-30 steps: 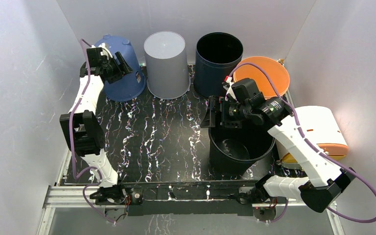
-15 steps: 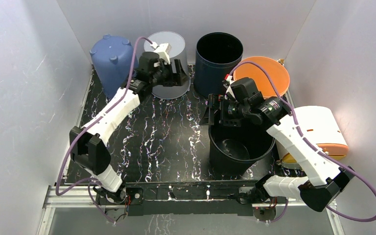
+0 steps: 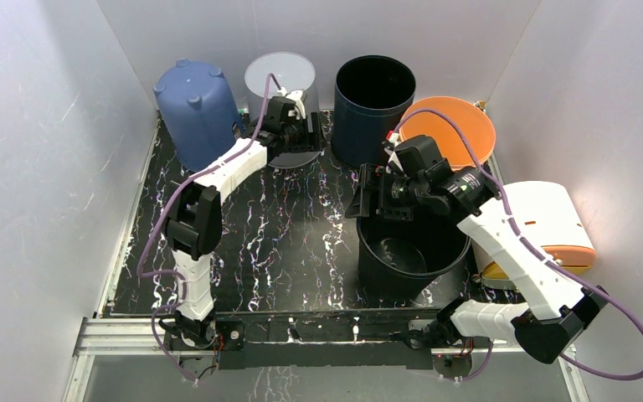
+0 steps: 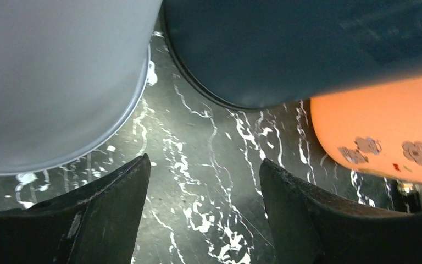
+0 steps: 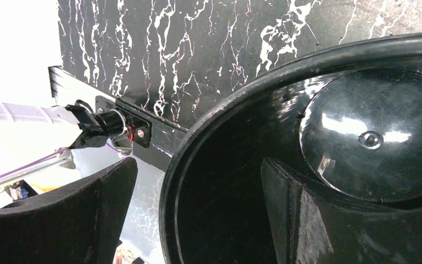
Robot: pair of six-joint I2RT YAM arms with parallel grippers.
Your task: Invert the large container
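open: mat (image 3: 259, 243) centre-left | narrow gap: grey bucket (image 4: 49, 82) / navy bin (image 4: 286, 49) | right: black container (image 3: 402, 280) blocks

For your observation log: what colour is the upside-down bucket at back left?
The bucket is blue; clearest in the top external view.

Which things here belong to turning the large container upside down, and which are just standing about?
In the job:
black bucket, upright and open-topped, likely the target
right tool, open, straddling its rim

Standing about:
blue tub and grey tub, both upside down
navy bin, upright
orange container
white-and-orange box
left tool, open and empty
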